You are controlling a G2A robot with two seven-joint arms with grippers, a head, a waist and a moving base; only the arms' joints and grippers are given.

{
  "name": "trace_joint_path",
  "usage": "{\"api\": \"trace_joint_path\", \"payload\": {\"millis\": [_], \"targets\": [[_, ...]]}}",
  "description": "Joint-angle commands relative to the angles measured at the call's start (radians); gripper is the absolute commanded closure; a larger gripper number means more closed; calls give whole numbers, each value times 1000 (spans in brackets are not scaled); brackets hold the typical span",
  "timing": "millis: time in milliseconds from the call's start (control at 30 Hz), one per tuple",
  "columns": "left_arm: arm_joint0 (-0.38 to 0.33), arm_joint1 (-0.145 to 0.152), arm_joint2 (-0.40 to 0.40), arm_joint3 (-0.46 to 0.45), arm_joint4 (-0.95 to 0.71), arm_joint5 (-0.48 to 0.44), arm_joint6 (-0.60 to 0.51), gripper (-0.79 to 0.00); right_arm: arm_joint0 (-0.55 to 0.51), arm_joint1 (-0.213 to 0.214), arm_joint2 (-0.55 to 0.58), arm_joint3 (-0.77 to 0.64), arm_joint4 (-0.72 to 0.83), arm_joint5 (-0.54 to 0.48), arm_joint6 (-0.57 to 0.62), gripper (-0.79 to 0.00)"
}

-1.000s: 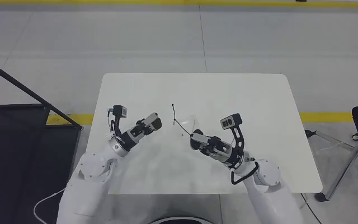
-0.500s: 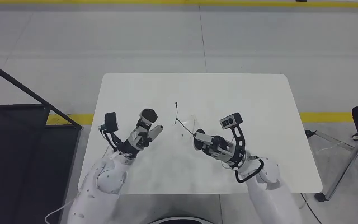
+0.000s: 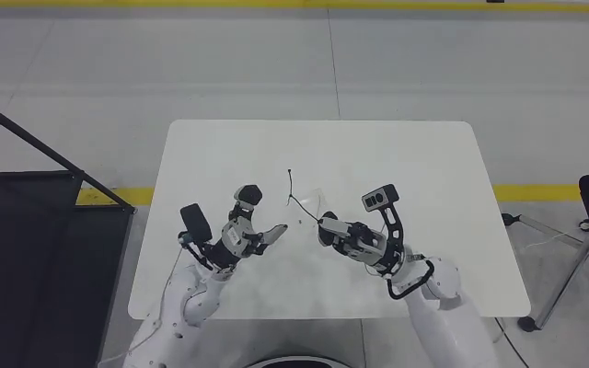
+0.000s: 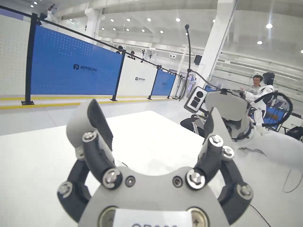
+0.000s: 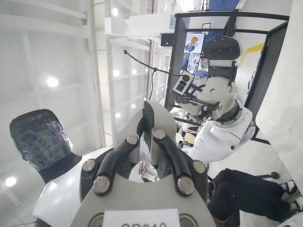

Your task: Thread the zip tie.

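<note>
The zip tie (image 3: 289,184) is a thin, black, flexible strap with a small blocky head at its free end and a kink partway along, at a small dark block where a second thin tail branches off. Its near end is pinched in the right gripper (image 3: 322,224), whose two grey fingers are pressed together on it. It is held off the table (image 3: 414,166), a smooth white slab with rounded corners. Seen from above, the tie's long axis runs from that gripper toward the table's far edge, slanting to the robot's left up to the kink, then running almost straight away from the robot, head farthest out. In the left wrist view the tie (image 4: 189,48) stands nearly upright with the head uppermost, and below the kink it curves over to the right gripper. In the right wrist view the strap (image 5: 139,61) shows as a dark line beyond the closed fingertips (image 5: 148,109), one of which carries a finely ribbed black pad. The left gripper (image 3: 261,215) holds nothing. Its fingers are spread wide, near the tie but apart from it. Its own view (image 4: 156,119) shows matt grey metal fingers on black links with bright screws, and flat, dark, rubbery pads (image 4: 99,119) on their inner faces.
</note>
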Motion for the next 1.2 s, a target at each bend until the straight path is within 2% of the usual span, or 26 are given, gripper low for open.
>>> {"api": "trace_joint_path", "payload": {"millis": [0,67,167,200,267,367,433,633,900,1167], "targets": [[0,0,0,0,0,0,0,-785,-5,0,-5,-11,-7,7,-20,0],[1,0,6,-19,38,36,2,-785,-8,0,-8,-18,-15,9,-31,0],[-1,-2,24,-27,122,85,89,-785,-8,0,-11,-19,-14,12,-38,0],[-4,-3,29,-22,156,107,121,-760,-7,0,-12,-19,-13,13,-37,0],[-9,-5,46,-10,213,150,187,-576,-5,0,-14,-16,-11,15,-38,0],[-20,-7,66,14,290,216,273,-385,-1,0,-17,-13,-12,17,-40,0],[-28,-9,80,33,328,255,313,-360,0,1,-19,-12,-14,17,-40,0],[-51,-14,115,74,398,352,374,-357,2,2,-22,-10,-15,19,-38,0],[-71,-18,135,97,411,405,399,-336,4,4,-25,-10,-18,21,-34,0],[-78,-18,142,106,420,432,429,-231,8,5,-31,-10,-24,25,-37,0]]}}
